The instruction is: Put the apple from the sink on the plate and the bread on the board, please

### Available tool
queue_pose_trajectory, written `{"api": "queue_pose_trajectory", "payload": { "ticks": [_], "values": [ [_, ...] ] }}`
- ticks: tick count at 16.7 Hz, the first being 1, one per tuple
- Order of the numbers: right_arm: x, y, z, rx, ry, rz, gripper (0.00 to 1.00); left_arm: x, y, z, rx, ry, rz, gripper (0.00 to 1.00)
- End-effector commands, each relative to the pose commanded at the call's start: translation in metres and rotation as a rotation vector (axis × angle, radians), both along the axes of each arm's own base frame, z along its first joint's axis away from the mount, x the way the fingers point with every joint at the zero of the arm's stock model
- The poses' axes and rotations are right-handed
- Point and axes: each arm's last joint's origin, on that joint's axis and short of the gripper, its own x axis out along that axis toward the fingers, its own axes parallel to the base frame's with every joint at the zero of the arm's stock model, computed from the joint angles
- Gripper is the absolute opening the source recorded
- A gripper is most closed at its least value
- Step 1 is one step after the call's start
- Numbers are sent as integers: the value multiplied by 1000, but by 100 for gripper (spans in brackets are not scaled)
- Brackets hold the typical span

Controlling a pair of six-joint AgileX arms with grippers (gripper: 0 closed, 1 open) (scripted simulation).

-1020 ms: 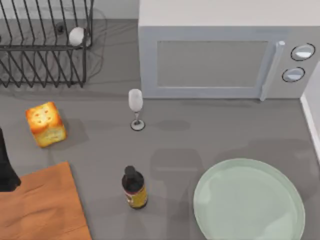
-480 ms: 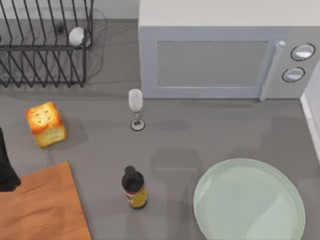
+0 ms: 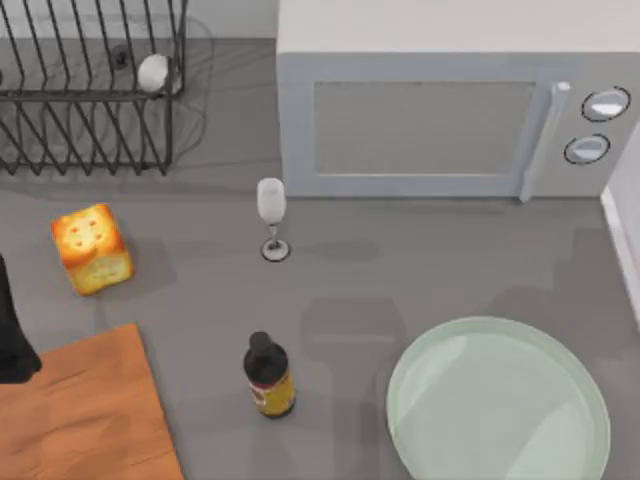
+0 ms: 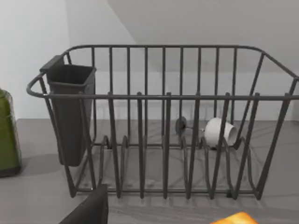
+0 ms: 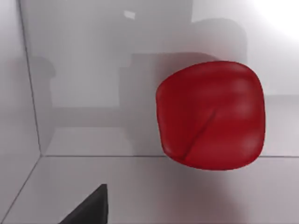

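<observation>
The red apple (image 5: 211, 115) lies in the pale grey sink (image 5: 88, 74), right in front of my right wrist camera; a dark part of my right gripper (image 5: 88, 207) shows just short of it, apart from it. The mint-green plate (image 3: 560, 440) sits bare at the table's front right. The bread (image 3: 92, 248) stands on the table at the left, just behind the wooden board (image 3: 85, 415). My left arm (image 3: 12, 335) hangs at the left edge over the board's corner, near the bread (image 4: 236, 218).
A microwave (image 3: 440, 120) fills the back right. At the back left is a black wire dish rack (image 3: 90, 100) holding a white cup (image 3: 153, 72). A wine glass (image 3: 271, 215) and a dark bottle (image 3: 268, 375) stand mid-table. A green bottle (image 4: 7, 135) is beside the rack.
A faint shadow on the table's right side, near the plate, has shifted. The bread, the board, the plate and my left arm have not moved.
</observation>
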Motion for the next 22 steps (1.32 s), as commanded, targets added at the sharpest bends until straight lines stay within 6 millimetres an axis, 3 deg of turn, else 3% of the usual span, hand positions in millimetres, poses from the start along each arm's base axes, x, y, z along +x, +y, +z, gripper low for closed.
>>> {"api": "queue_pose_trajectory", "payload": {
  "ticks": [8,10,14,22],
  "values": [
    [-3,-1,-109,-3,-12,-3,100,0,0,0,0,0,0,100],
    [-6,0,-120,-1,-5,-3,100,0,0,0,0,0,0,100],
    [-6,0,-120,-1,-4,-3,100,0,0,0,0,0,0,100],
    [-6,0,-120,-1,-4,-3,40,0,0,0,0,0,0,100]
  ]
}}
